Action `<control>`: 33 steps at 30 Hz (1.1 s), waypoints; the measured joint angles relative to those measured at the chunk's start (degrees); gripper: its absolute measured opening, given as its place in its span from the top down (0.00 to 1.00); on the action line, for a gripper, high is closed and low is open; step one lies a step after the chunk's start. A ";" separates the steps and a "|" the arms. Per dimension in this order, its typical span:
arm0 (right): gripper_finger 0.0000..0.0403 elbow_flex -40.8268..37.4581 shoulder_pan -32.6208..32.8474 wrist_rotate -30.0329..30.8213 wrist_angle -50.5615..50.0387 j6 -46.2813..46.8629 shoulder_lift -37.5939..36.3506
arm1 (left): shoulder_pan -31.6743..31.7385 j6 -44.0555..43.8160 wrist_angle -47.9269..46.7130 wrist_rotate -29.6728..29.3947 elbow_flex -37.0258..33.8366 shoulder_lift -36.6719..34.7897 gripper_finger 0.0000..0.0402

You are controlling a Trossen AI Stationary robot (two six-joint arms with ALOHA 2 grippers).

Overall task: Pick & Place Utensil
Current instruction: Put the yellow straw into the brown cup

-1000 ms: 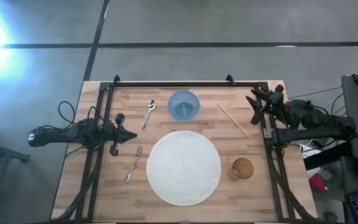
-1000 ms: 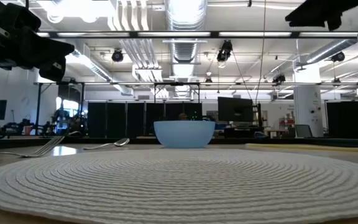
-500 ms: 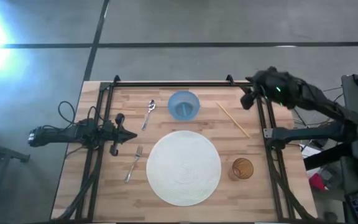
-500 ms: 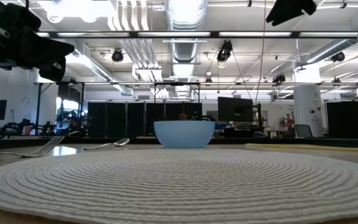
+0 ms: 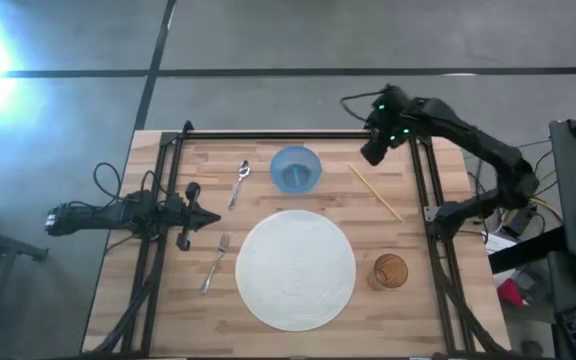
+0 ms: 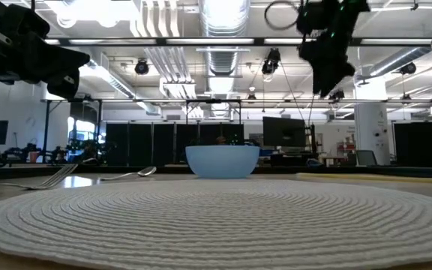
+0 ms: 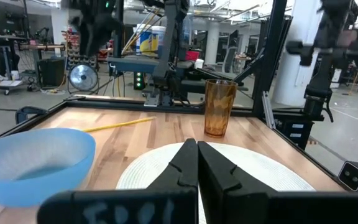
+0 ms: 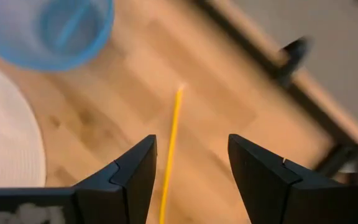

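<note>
Jaws wide apart on right gripper (image 8: 188, 171), empty, raised over the table's far right corner above the thin yellow wooden chopstick (image 5: 374, 192), which lies flat on the pale wooden slatted table (image 5: 438, 270) between the light blue plastic bowl (image 5: 296, 169) and the right rail. Left gripper (image 5: 208, 218) closed, empty, parked at the left rail.

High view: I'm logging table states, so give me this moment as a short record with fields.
mat: round white mat, table centre
bowl: blue bowl, beyond the mat
spoon: spoon, left of the bowl
fork: fork, left of the mat
chopstick: yellow chopstick, right of the bowl
glass: amber glass, right of the mat
right gripper: right gripper, raised above the chopstick's far end, fingers open, empty
left gripper: left gripper, at the left edge, fingers shut, empty
</note>
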 joint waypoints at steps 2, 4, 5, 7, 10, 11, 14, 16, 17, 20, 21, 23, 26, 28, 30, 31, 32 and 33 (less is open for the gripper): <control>0.51 -1.28 0.10 -1.74 0.02 0.07 2.43 | 0.00 0.00 0.00 0.00 0.00 0.01 1.00; 0.51 -2.57 0.41 -2.44 0.07 0.53 4.63 | 0.00 0.00 0.02 0.00 0.00 0.00 1.00; 0.51 -3.25 0.75 -2.41 0.15 0.90 5.60 | 0.00 0.00 0.03 0.00 0.00 0.00 1.00; 0.51 -4.85 1.14 -2.40 0.56 0.96 7.14 | 0.00 0.00 0.12 0.01 0.00 0.01 1.00; 0.51 -7.13 1.91 -2.42 1.16 1.48 8.59 | 0.00 0.00 0.13 0.02 0.00 -0.01 1.00; 0.51 -8.08 2.07 -2.43 1.41 1.77 8.97 | 0.00 0.00 0.15 0.02 0.00 0.01 1.00; 0.51 -11.14 2.48 -2.38 4.53 3.00 9.29 | 0.01 -0.02 0.15 0.02 0.00 0.00 1.00; 0.51 -13.71 2.55 -2.31 7.36 3.83 8.92 | 0.00 -0.02 0.17 0.02 0.00 -0.01 1.00; 0.51 -15.06 2.67 -2.24 8.80 4.20 8.67 | 0.00 -0.02 0.17 0.02 0.00 0.00 1.00; 0.51 -18.94 2.75 -2.24 12.47 5.10 7.14 | 0.00 -0.04 0.19 0.04 0.00 0.01 1.00; 0.51 -19.97 2.76 -2.24 13.27 5.41 6.74 | 0.00 -0.04 0.18 0.02 0.00 0.01 1.00; 0.51 -21.72 2.75 -2.19 14.07 5.81 6.48 | 0.00 -0.04 0.21 0.02 0.00 0.00 1.00; 0.51 -23.66 3.07 -1.59 15.15 6.07 6.30 | 0.00 -0.04 0.22 0.03 0.00 -0.01 1.00; 0.51 -24.71 3.47 -0.67 15.58 6.09 6.49 | 0.00 -0.04 0.28 0.02 0.02 -0.01 1.00; 0.51 -25.76 3.84 -0.65 16.93 6.36 6.65 | 0.00 -0.04 0.36 0.04 0.02 0.00 1.00; 0.51 -26.23 4.13 -0.67 17.94 6.88 6.65 | 0.00 -0.04 0.39 0.03 0.02 0.01 1.00; 0.51 -26.78 4.25 -0.67 19.10 7.15 6.63 | 0.00 -0.05 0.39 0.04 0.02 0.00 1.00; 0.51 -27.26 4.49 -0.67 19.66 7.41 6.63 | 0.00 -0.05 0.39 0.04 0.02 0.00 1.00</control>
